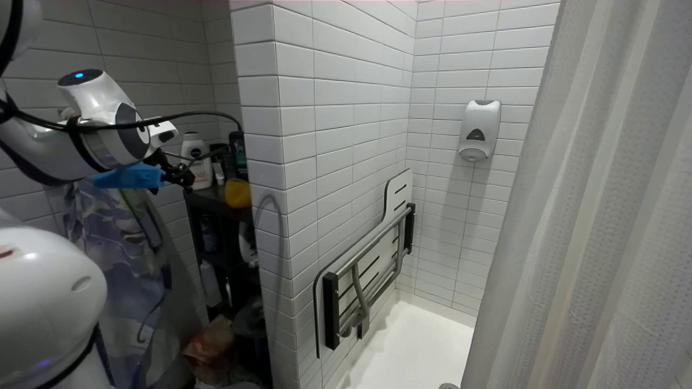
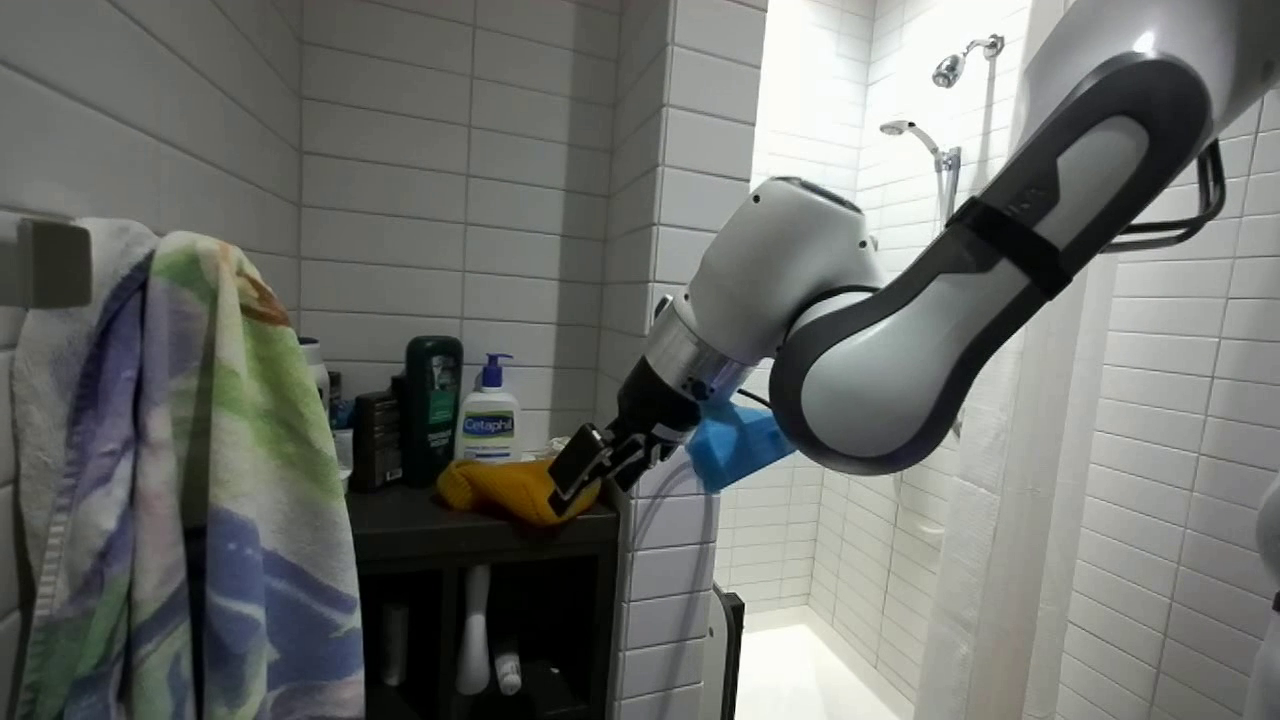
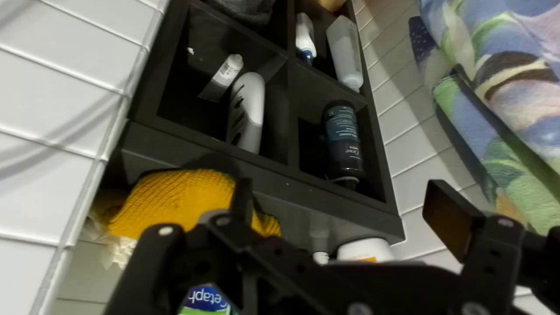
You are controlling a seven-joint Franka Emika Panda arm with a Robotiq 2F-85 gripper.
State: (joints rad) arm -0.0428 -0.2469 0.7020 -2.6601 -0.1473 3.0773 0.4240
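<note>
My gripper (image 3: 346, 210) is open, with a wide gap and nothing between its pads. It also shows in both exterior views (image 1: 186, 181) (image 2: 598, 478), at the edge of a dark shelf unit's top (image 2: 470, 535). A crumpled yellow-orange knit cloth (image 2: 500, 488) lies on that top, and it also shows in an exterior view (image 1: 238, 193). In the wrist view the cloth (image 3: 179, 199) is just beyond one finger, outside the gap; I cannot tell whether they touch. A Cetaphil pump bottle (image 2: 488, 428) stands behind the cloth, partly hidden by the gripper in the wrist view (image 3: 205, 302).
A dark green bottle (image 2: 432, 405) and a white bottle (image 1: 195, 156) stand on the shelf top. Cubbies below hold bottles, including a dark Dove bottle (image 3: 343, 140). A patterned towel (image 2: 240, 450) hangs beside the shelf. A tiled wall (image 1: 292, 135), folded shower seat (image 1: 373, 265) and curtain (image 1: 573, 216) stand nearby.
</note>
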